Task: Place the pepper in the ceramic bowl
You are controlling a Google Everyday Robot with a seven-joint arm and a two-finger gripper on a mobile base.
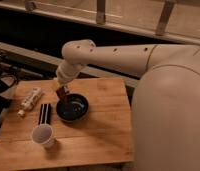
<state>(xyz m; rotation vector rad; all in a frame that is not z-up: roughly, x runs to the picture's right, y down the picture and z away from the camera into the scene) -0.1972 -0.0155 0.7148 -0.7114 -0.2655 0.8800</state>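
The black glossy ceramic bowl sits on the wooden table, left of centre. My gripper hangs from the white arm over the bowl's left rim. It is shut on a small dark red pepper, which it holds just above the rim. Most of the pepper is hidden by the gripper.
A white paper cup stands at the front left. A flat black object lies left of the bowl, and a white bottle lies beyond it. My white arm crosses above the table's back edge. Dark cables sit at the far left.
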